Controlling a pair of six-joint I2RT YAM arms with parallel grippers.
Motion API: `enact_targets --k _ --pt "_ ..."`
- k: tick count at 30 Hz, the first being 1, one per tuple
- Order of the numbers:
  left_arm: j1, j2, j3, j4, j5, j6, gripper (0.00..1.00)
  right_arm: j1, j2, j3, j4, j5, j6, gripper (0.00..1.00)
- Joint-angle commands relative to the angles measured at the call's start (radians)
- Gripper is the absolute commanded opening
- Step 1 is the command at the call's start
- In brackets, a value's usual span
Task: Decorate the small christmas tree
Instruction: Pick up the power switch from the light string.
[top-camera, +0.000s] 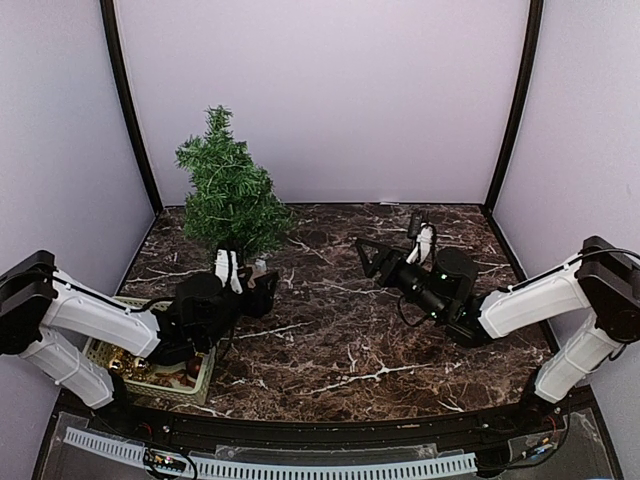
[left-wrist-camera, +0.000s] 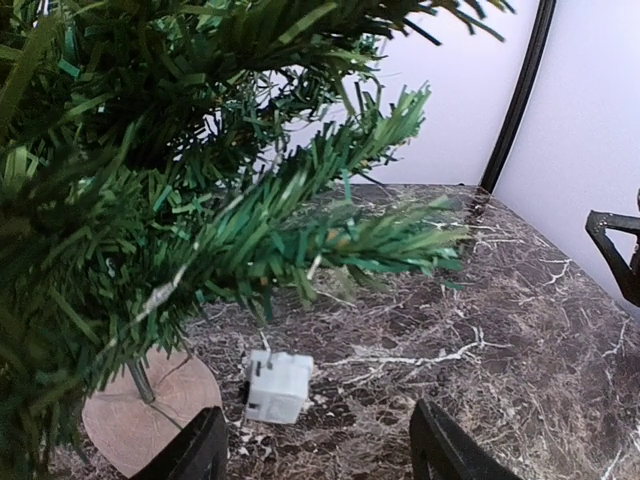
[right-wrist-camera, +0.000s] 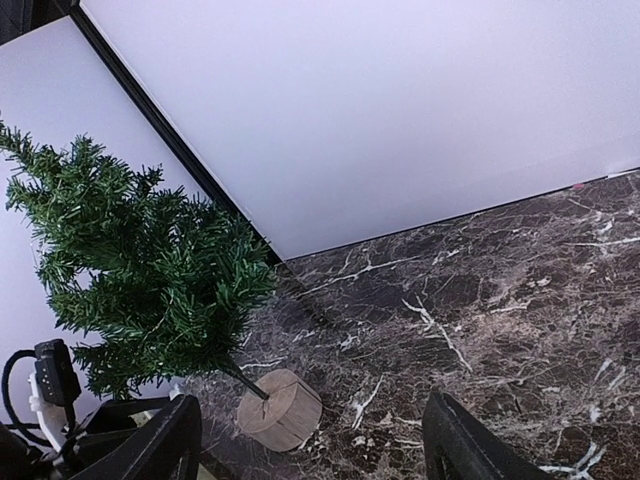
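The small christmas tree (top-camera: 230, 195) stands at the back left on its round wooden base (left-wrist-camera: 150, 412). In the left wrist view its branches (left-wrist-camera: 200, 200) fill the upper left. A small white cube ornament (left-wrist-camera: 277, 386) hangs by a thread from a low branch, well above the table. My left gripper (top-camera: 250, 285) is raised beside the tree's base, and its jaws (left-wrist-camera: 320, 420) stand open and empty just short of the cube. My right gripper (top-camera: 372, 258) is open and empty over mid-table, facing the tree (right-wrist-camera: 140, 270) and its base (right-wrist-camera: 280, 408).
A pale basket (top-camera: 100, 352) holding gold and brown ornaments (top-camera: 150, 372) sits at the near left, partly under my left arm. The table is dark marble (top-camera: 340, 330). Lilac walls with black corner posts close in the back and sides.
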Motion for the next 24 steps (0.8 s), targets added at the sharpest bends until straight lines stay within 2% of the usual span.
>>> enact_targets --k 1,5,19,24 --pt "0.034 0.024 0.041 0.038 -0.002 0.025 0.62 -0.013 -0.033 -0.016 0.073 -0.015 0.017 0.77" --pt "0.061 0.051 0.055 0.018 0.005 0.01 0.53 -0.016 -0.035 -0.016 0.075 -0.021 0.022 0.77" --pt "0.088 0.109 0.071 0.042 0.025 0.035 0.43 -0.019 -0.007 -0.003 0.079 -0.036 0.039 0.76" --pt "0.088 0.119 0.073 0.049 0.009 0.045 0.31 -0.02 0.003 0.002 0.079 -0.04 0.044 0.75"
